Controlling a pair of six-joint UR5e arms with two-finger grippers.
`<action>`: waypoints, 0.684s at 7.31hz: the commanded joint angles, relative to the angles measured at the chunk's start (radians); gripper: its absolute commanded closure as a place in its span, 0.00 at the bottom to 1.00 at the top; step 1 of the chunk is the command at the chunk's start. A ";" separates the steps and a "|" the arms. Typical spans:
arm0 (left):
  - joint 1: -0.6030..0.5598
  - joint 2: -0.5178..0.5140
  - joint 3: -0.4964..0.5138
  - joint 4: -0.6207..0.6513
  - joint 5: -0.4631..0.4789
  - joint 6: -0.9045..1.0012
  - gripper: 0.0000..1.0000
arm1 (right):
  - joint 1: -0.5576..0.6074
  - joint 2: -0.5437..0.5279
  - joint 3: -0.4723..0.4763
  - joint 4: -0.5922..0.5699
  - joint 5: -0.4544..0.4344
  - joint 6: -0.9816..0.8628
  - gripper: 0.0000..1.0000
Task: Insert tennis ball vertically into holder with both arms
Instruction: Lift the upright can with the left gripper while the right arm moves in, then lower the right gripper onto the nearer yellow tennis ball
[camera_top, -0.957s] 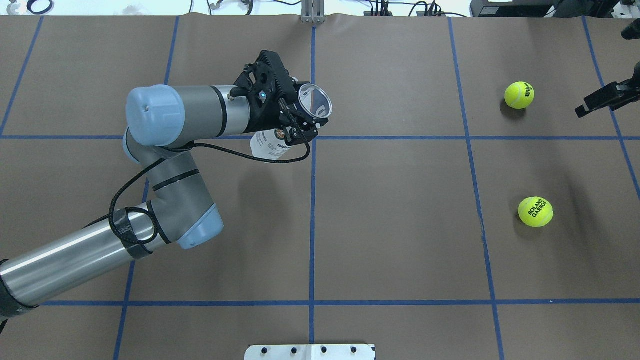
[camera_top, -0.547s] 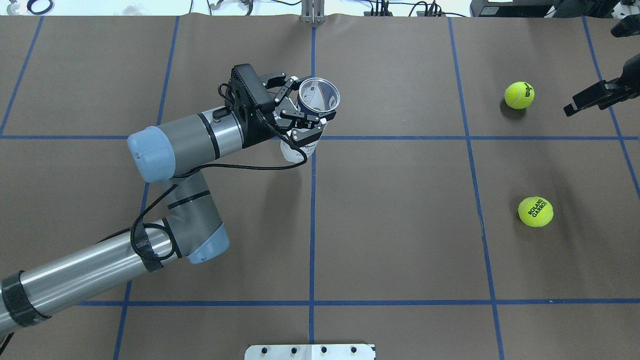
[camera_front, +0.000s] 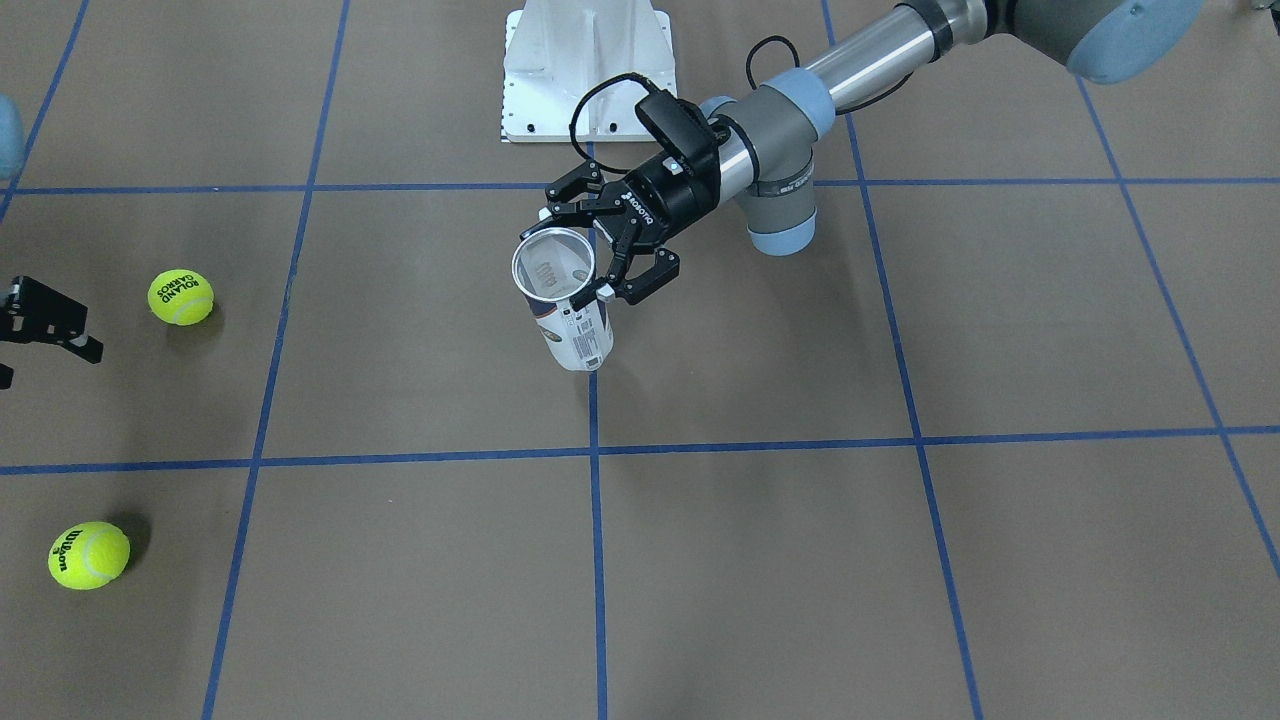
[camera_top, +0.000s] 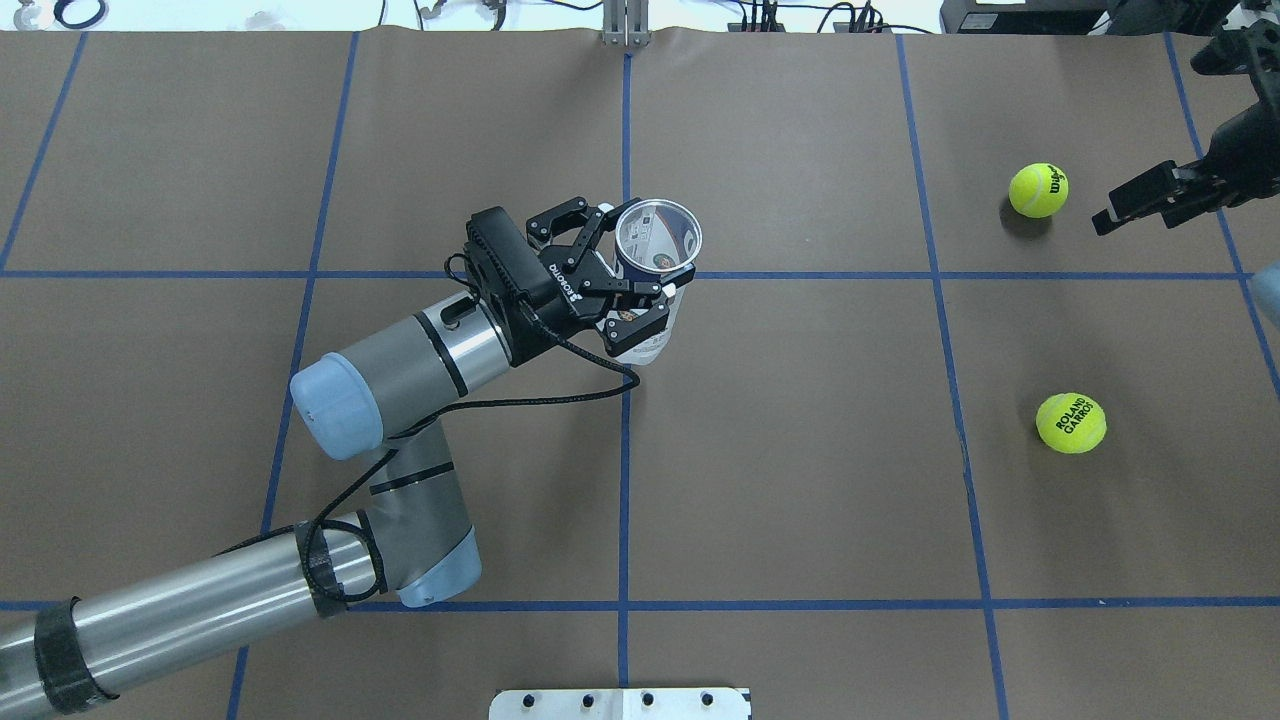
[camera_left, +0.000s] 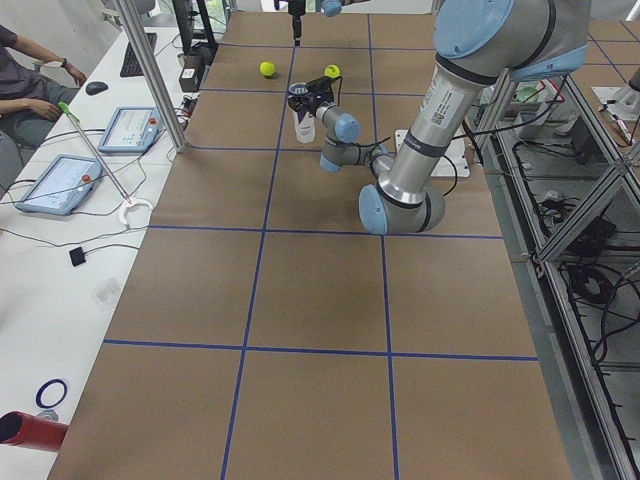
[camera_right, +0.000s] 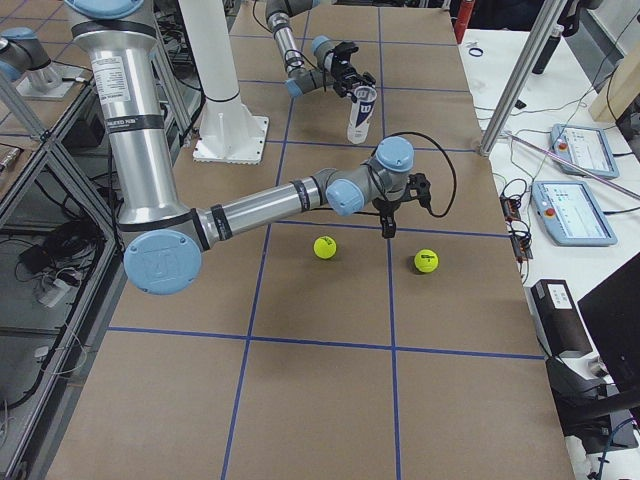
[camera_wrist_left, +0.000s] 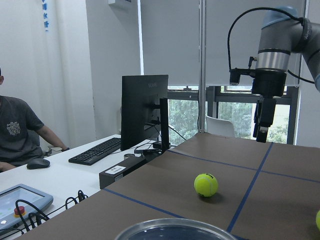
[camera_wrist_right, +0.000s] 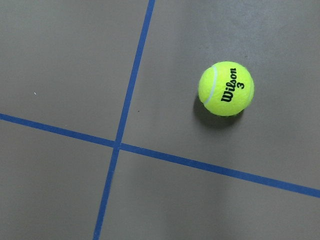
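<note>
Near tabletop (camera_top: 800, 480) centre, left gripper (camera_top: 628, 268) fingers pinch the holder (camera_front: 575, 330) just under its rim, upright, mouth up; right gripper (camera_top: 1130, 200) hangs beside Wilson ball (camera_top: 1038, 190), finger spread not discernible; Roland Garros ball (camera_top: 1071, 423) well apart.

"Wilson 3" in black on the far right ball (camera_wrist_right: 226, 89) — "ROLAND GARROS" on the nearer right ball (camera_top: 1071, 423). "ROBOTIQ" in white on the left gripper (camera_top: 632, 265). White "W" on the can (camera_right: 366, 103) — finer print there unreadable.
</note>
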 joint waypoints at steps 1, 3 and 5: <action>0.010 -0.002 0.009 -0.014 0.010 0.001 0.15 | -0.145 -0.046 0.053 -0.001 -0.146 0.094 0.00; 0.010 -0.005 0.010 -0.013 0.011 0.001 0.15 | -0.175 -0.141 0.134 -0.003 -0.156 0.087 0.01; 0.008 -0.002 0.010 -0.014 0.011 0.003 0.15 | -0.256 -0.173 0.146 -0.003 -0.176 0.088 0.01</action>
